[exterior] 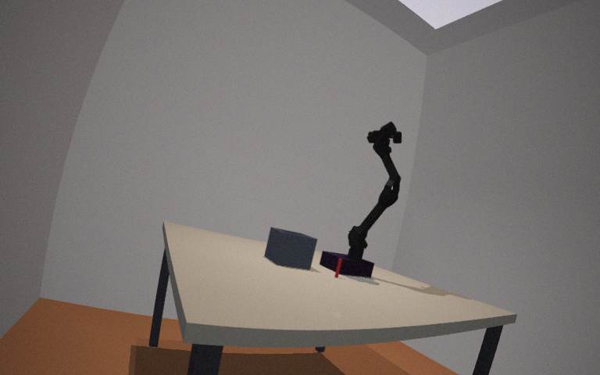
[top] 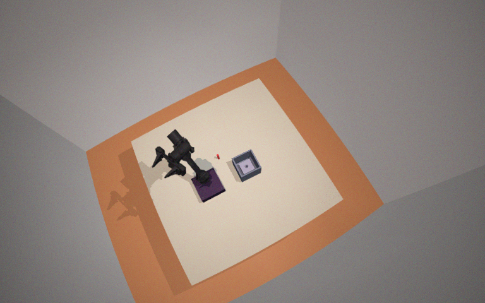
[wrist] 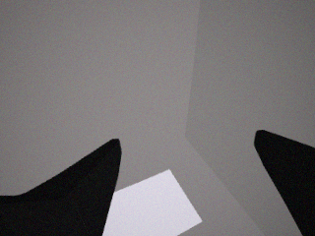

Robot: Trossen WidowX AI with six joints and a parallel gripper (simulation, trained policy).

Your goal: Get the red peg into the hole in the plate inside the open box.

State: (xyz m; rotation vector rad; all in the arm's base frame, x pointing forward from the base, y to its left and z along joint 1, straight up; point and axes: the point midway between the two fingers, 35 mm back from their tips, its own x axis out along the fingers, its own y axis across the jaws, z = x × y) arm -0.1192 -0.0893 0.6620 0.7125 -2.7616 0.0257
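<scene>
Pale, flat bench [top: 268,214] [exterior: 265,300], spreading out on all sides of the purple base [top: 211,189] [exterior: 329,260]. Rising from that base, the black arm [top: 192,166] [exterior: 373,216], bent at the joints and held high, with no contact with bench or box. On the base, only the arm's foot. Beside the base, a small gap away, the open box [top: 251,174] [exterior: 289,248], slate-blue, walls upright, mouth upward.

High above and off to the side of the base away from the box, the pincer [top: 159,172] [exterior: 383,134] [wrist: 188,142]: fingers wide apart, nothing between, tips aimed away from box and peg. In the wrist view, only walls and a bright panel beyond the tips. At the bottom of the box, the pale square plate [top: 250,168].

Near the base, toward the box side, the red peg [top: 218,156] [exterior: 338,268]: far below and behind the pincer's aim, long axis standing roughly upright. For the coming reach, probably a swing back over the base, then a descent with fingers downward astride that axis. In looks, slim, straight, plain red, much taller than wide. Smallest, the dark hole [top: 246,166] near the plate's middle, unfilled.
</scene>
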